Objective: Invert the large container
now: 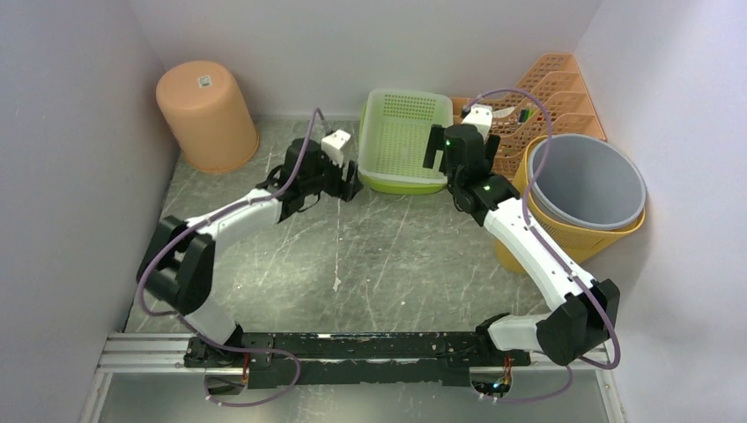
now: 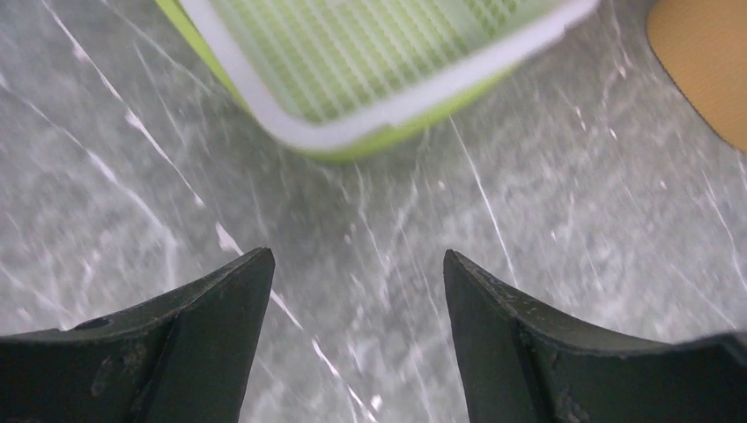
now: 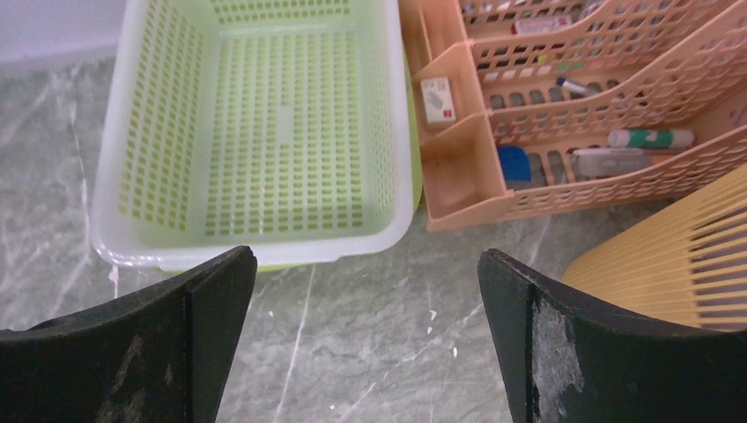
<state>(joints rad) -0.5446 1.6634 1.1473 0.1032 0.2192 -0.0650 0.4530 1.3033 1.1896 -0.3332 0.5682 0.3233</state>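
Note:
The green perforated basket (image 1: pixel 401 182) stands upright, open side up and empty, at the back middle of the table. My left gripper (image 1: pixel 352 182) is open and empty, well above the table just left of the basket's near left corner. In the left wrist view (image 2: pixel 357 256) the basket's corner rim (image 2: pixel 396 110) lies ahead of the fingertips, apart from them. My right gripper (image 1: pixel 436 148) is open and empty above the basket's right side. The right wrist view (image 3: pixel 366 256) shows the basket's near rim (image 3: pixel 308 251) between and beyond the jaws.
An upturned orange bucket (image 1: pixel 207 115) stands at the back left. A grey bin (image 1: pixel 586 181) sits inside a yellow slatted basket (image 1: pixel 573 233) at the right. A peach desk organizer (image 1: pixel 551 88) with pens stands behind it, right of the green basket.

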